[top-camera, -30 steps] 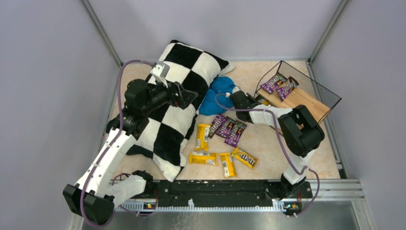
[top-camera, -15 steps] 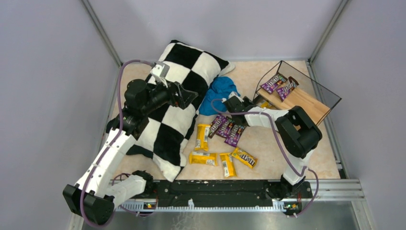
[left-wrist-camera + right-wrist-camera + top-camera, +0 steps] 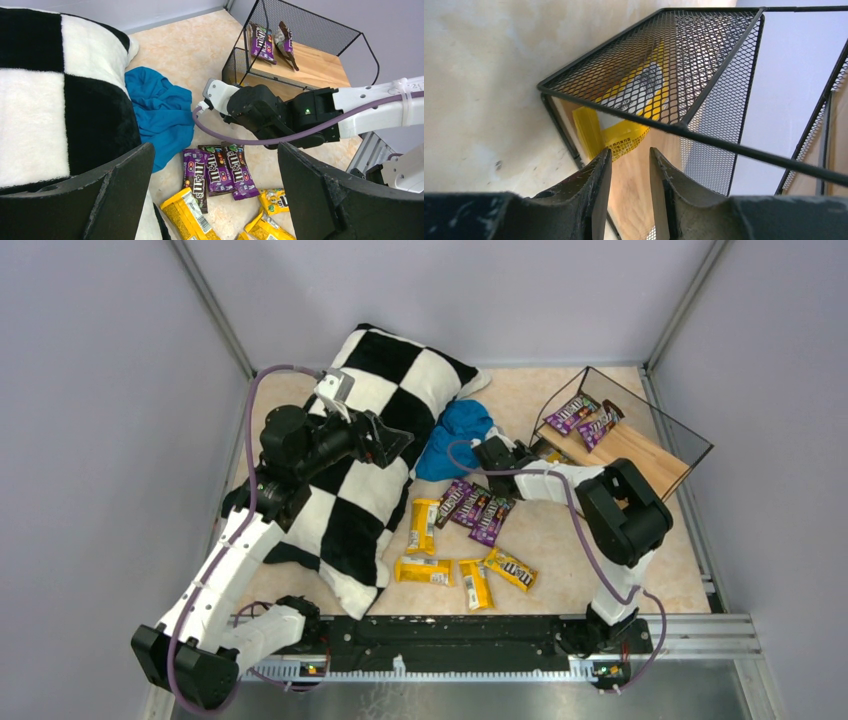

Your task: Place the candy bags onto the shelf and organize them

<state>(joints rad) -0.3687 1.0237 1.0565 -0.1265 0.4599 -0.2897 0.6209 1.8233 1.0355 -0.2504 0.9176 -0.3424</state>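
The shelf point(image 3: 640, 445) stands at the back right with two purple candy bags point(image 3: 585, 418) on its top board. A yellow candy bag point(image 3: 624, 135) lies on the lower board behind the mesh side point(image 3: 664, 65). My right gripper point(image 3: 528, 450) sits low at the shelf's open end, its jaws slightly open and holding nothing point(image 3: 630, 152). Three purple bags point(image 3: 475, 508) and several yellow bags point(image 3: 423, 570) lie loose on the table. My left gripper point(image 3: 398, 443) hovers wide open over the pillow, and in its wrist view the purple bags point(image 3: 220, 170) show between the fingers.
A black-and-white checkered pillow point(image 3: 400, 370) covers the left of the table. A blue cloth point(image 3: 455, 437) is bunched between the pillow and the shelf. The right arm's purple cable point(image 3: 260, 142) hangs above the loose bags. Frame posts stand at the back corners.
My right gripper has shifted a little to the left, away from the shelf's open end, then eased back. The left arm and the bags have not moved.
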